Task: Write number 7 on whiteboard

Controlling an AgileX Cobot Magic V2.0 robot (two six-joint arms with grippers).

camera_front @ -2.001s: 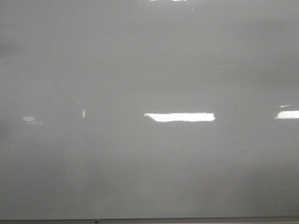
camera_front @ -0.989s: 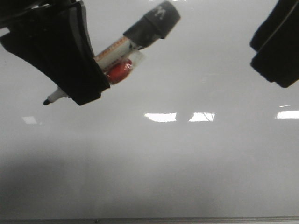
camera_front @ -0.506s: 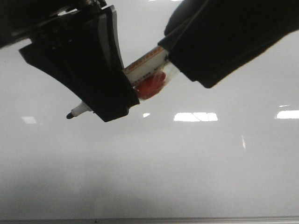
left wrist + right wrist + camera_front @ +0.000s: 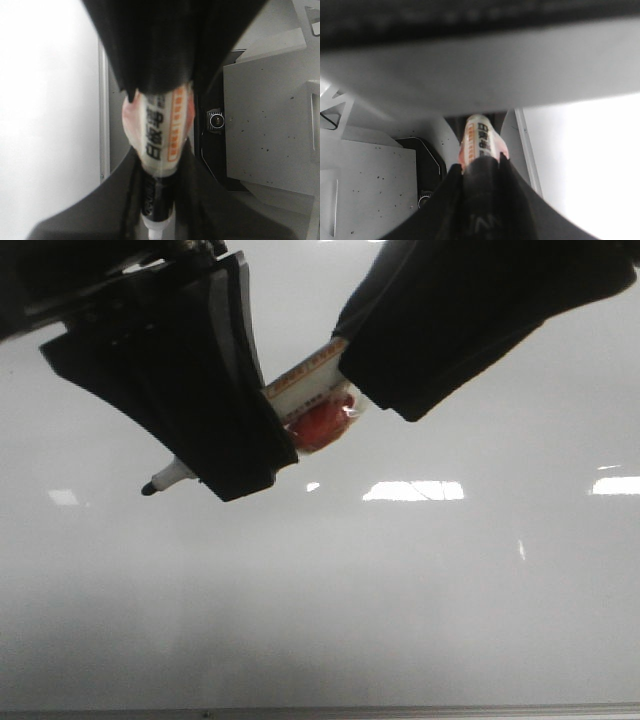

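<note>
The left tool (image 4: 215, 455) is clamping the marker (image 4: 305, 400) around its barrel, with the bare black tip (image 4: 148, 488) poking out toward eight o'clock and hanging apart from the whiteboard (image 4: 400, 600). Two seconds ago the front view was showing only bare board; a second ago the left tool was arriving with the marker, its dark cap end free and the right tool well off at three o'clock. Now the right tool (image 4: 400, 390) is sitting over that cap end at two o'clock of the left tool, and over the last half second it is creeping slightly further along the barrel. In the right wrist view its fingers (image 4: 442, 200) are lying on both sides of the dark end, apparently closed on it, though contact is hard to confirm. No number 7 is showing on the board yet. The writing is probably still ahead, and the two-tool hold looks like a regrasp or a steadying of the marker.
</note>
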